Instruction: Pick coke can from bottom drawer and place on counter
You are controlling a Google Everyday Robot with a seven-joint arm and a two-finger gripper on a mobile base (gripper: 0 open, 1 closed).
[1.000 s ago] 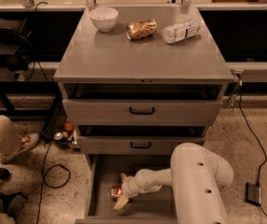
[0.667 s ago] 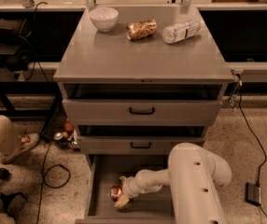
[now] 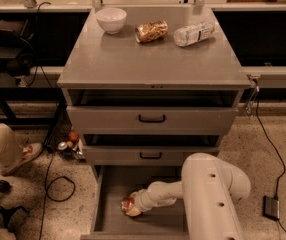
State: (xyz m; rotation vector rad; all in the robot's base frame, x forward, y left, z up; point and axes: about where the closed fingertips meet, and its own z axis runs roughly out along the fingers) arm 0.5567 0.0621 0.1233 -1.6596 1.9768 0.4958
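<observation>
Down low, the coke can (image 3: 127, 205) is inside the bottom drawer (image 3: 114, 184), which is pulled out. The can sits near the front left part of the flat grey drawer floor. The gripper (image 3: 132, 209) is right at the can, down in the drawer. Its fingers look to be closing around the can, 1 on each side, but the spot is dim, so I am not fully sure. The white arm (image 3: 210, 194) bends in from the right, and its big round part covers the right side of the drawer.

Above are 2 more drawers with black handles, the middle drawer (image 3: 150, 155) and the top drawer (image 3: 151, 119). Both are open a little.

Higher up is the counter (image 3: 148, 64), wide and grey. At its back edge are 3 things in a row. On the left stands a white bowl (image 3: 111, 20). In the middle lies a gold-brown can (image 3: 151, 31). On the right lies a clear plastic bottle (image 3: 194, 34), on its side.

On the floor to the left is a person's shoe (image 3: 25, 154). Some small cans (image 3: 68, 143) are on the floor beside the cabinet.
</observation>
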